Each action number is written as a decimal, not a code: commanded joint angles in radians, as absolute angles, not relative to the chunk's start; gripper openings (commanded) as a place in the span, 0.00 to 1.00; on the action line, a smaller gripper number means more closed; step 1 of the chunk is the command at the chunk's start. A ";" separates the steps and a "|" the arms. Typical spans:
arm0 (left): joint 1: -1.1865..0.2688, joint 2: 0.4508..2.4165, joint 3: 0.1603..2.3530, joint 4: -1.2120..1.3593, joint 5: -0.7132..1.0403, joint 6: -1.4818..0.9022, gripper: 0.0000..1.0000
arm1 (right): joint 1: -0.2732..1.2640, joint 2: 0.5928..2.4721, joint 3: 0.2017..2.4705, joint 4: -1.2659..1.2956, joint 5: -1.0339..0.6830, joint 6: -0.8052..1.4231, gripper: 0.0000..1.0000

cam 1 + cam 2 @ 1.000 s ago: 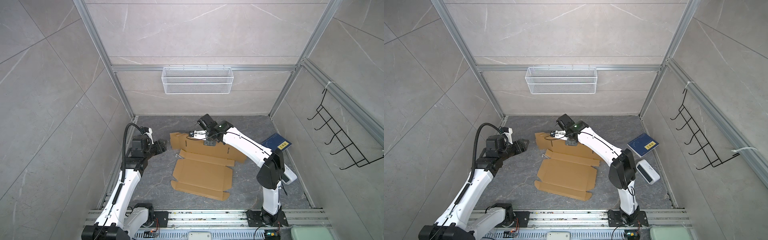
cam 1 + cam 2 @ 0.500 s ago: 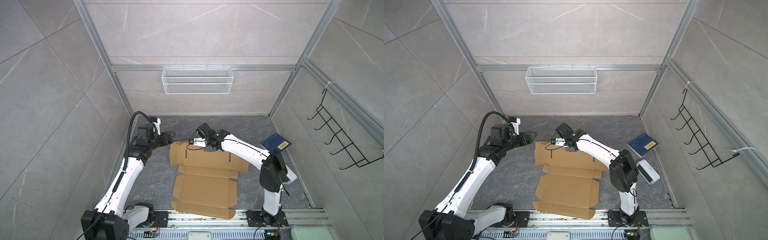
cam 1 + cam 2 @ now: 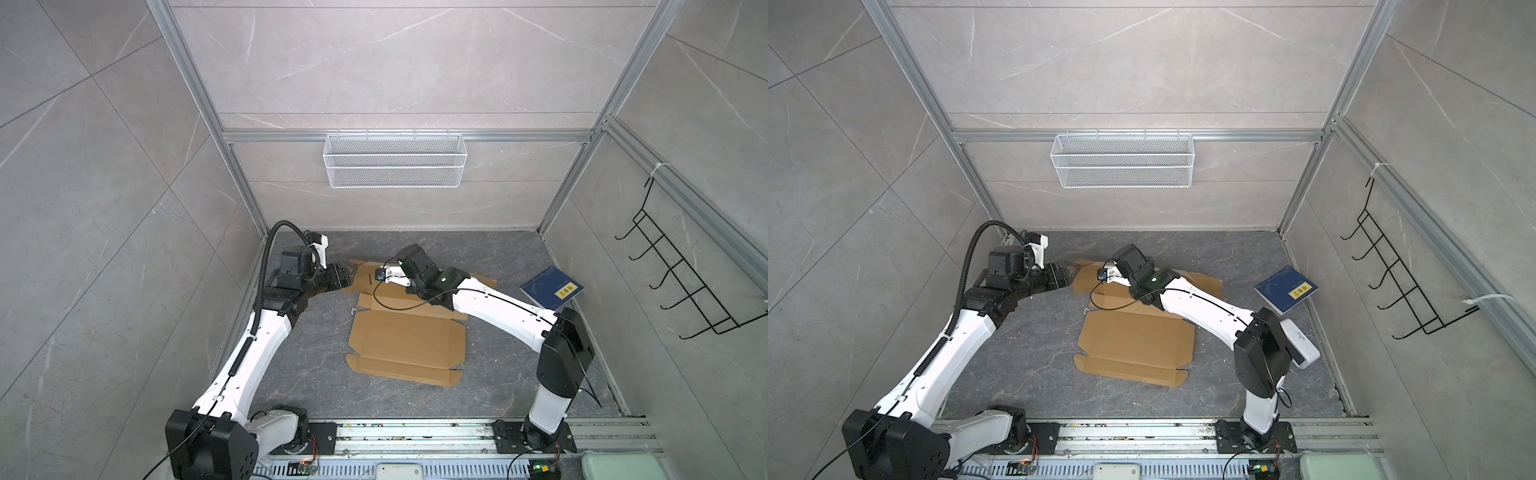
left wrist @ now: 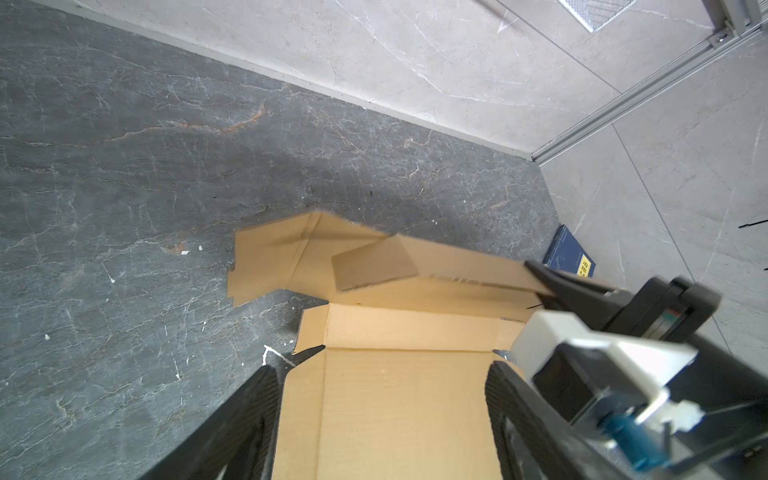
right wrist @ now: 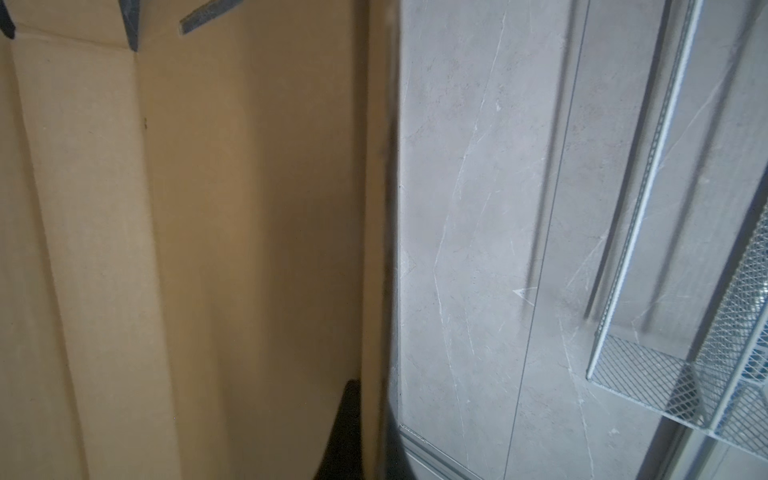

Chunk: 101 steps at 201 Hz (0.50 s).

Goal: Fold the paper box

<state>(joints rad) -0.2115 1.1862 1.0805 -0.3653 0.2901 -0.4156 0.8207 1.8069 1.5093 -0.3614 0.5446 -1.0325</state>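
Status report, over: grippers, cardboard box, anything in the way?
Left gripper open, holding nothing. Right gripper shut on brown corrugated cardboard box sheet, far flap raised. Dark blue book lies apart.

Grey stone floor (image 3: 316, 382) carries paper box (image 3: 405, 345) and blue book (image 3: 548, 286).

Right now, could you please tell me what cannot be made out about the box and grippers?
The right gripper: its fingertips are hidden under its own wrist in both top views; right wrist view blurred.
The box: far panel partly covered by the right arm in both top views.
The left gripper: whether it touches the box; too small in top views.
The book: label too small to read in any view.
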 commanded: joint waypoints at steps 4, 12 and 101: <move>-0.213 1.173 1.088 -0.319 0.298 -0.432 0.80 | 0.844 1.786 1.427 -0.170 0.602 -1.096 0.00; -0.213 1.179 1.096 -0.325 0.298 -0.433 0.81 | 0.850 1.785 1.413 -0.142 0.604 -1.109 0.00; -0.218 1.231 1.105 -0.314 0.380 -0.463 0.81 | 0.870 1.775 1.336 -0.049 0.601 -1.094 0.00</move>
